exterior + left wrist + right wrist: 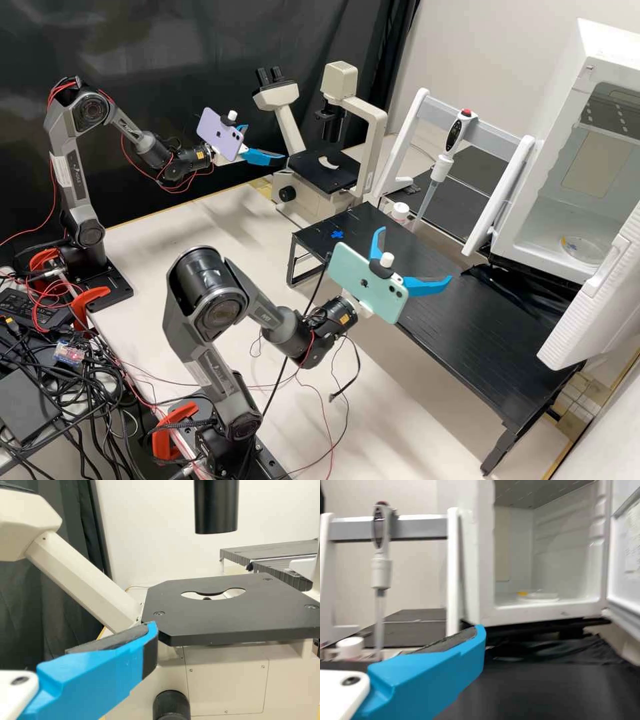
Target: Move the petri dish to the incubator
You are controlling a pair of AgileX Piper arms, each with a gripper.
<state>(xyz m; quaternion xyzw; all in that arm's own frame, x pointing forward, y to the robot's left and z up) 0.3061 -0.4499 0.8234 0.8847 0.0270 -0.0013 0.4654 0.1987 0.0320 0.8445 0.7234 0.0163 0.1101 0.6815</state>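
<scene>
Looks to be at the very end of the task, with the placing apparently done. Can see the petri dish (581, 249) lying flat on the floor of the incubator (543, 233), near its front opening. Has the right claw (415, 254) spread wide and holding nothing, above the low black table (467, 320), well apart from the dish. Has the left claw (265, 142) likewise parted and empty, beside the microscope (327, 170), seemingly with no part in this step. Probably calls next for leaving the dish alone and keeping the right claw out of the incubator, without another grasp. Might also call for swinging the incubator door (590, 300) shut, wide open at present, if wanted as part of the job. Would then need a gentle push, so as not to jolt the dish or catch a finger against the frame.
</scene>
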